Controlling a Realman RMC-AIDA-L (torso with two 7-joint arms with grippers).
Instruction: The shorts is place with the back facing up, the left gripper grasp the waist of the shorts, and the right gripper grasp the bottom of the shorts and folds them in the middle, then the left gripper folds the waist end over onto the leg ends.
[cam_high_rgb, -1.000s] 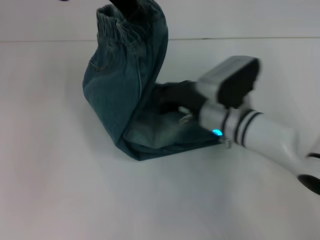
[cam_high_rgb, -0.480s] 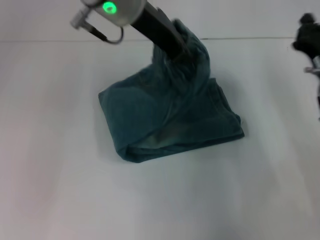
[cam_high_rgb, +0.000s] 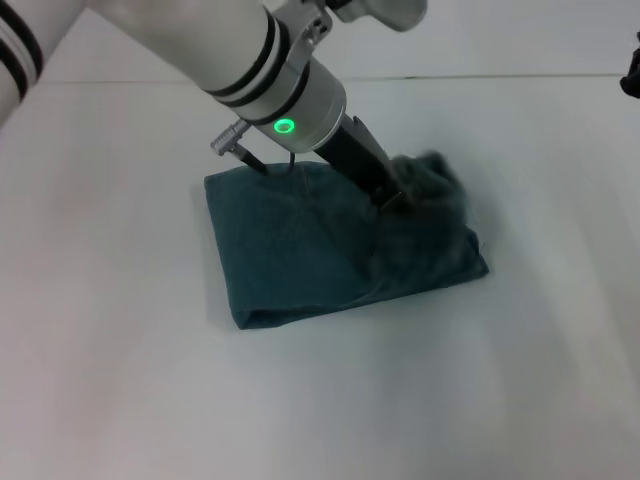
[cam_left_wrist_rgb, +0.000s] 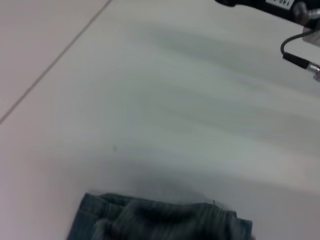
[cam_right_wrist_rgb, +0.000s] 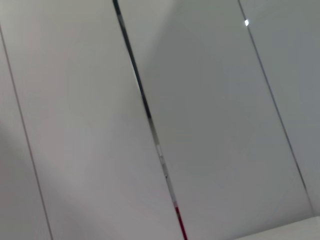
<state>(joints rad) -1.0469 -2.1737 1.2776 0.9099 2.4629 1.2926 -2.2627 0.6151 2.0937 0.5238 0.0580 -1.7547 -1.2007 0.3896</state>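
The blue-green denim shorts (cam_high_rgb: 300, 250) lie folded in a flat rectangle on the white table (cam_high_rgb: 120, 380). My left gripper (cam_high_rgb: 388, 198) reaches down from the upper left and is opening to let go of the waist (cam_high_rgb: 430, 185), which sits bunched over the right part of the pile, above the leg ends. The hems themselves are hidden under the folded cloth. In the left wrist view, a strip of the shorts' denim (cam_left_wrist_rgb: 160, 220) shows at the edge. My right gripper (cam_high_rgb: 632, 70) is pulled back at the far right edge of the head view, well away from the shorts.
The white table spreads all around the shorts, with a thin dark seam line (cam_high_rgb: 500, 76) across its far side. The right wrist view shows only pale panels with dark seams (cam_right_wrist_rgb: 145, 110).
My left gripper has carried the waist down and to the right, from held high to low over the pile. The shorts have flattened. My right arm has withdrawn to the right edge.
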